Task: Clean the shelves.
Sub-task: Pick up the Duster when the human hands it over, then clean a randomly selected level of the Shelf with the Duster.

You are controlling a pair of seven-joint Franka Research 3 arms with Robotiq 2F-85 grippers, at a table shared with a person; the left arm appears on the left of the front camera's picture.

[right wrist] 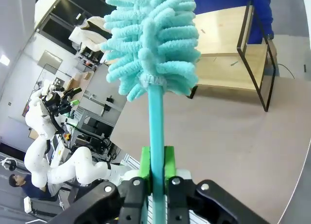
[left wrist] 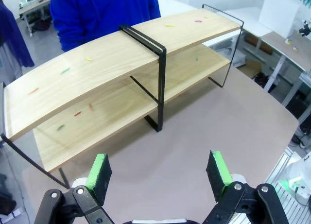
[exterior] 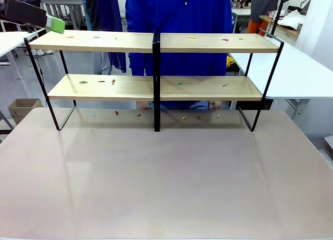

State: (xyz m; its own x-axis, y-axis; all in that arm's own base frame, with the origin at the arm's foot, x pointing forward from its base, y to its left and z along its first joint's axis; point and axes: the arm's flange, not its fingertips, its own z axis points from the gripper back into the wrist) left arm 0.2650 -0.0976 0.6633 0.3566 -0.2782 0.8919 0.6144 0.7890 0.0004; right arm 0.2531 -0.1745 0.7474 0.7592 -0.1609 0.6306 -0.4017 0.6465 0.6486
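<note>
Shelves (exterior: 104, 41) stand far across the table (exterior: 166, 188) in the front view, coloured scraps (exterior: 113, 81) on both boards. Left wrist view: left gripper (left wrist: 159, 169) is spread wide, empty. Right wrist view: right gripper (right wrist: 156, 162) clamps a teal duster (right wrist: 150, 44), probably best swept along each board, end to end.

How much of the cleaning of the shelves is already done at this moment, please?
Nothing looks done yet: small coloured scraps lie on both light-wood boards of the black-framed two-tier shelves. In hand: the right hand is shut on the handle of a fluffy teal duster, which is not touching the boards. The left hand is open and empty, facing the shelves. Left to do: sweeping both boards.
</note>
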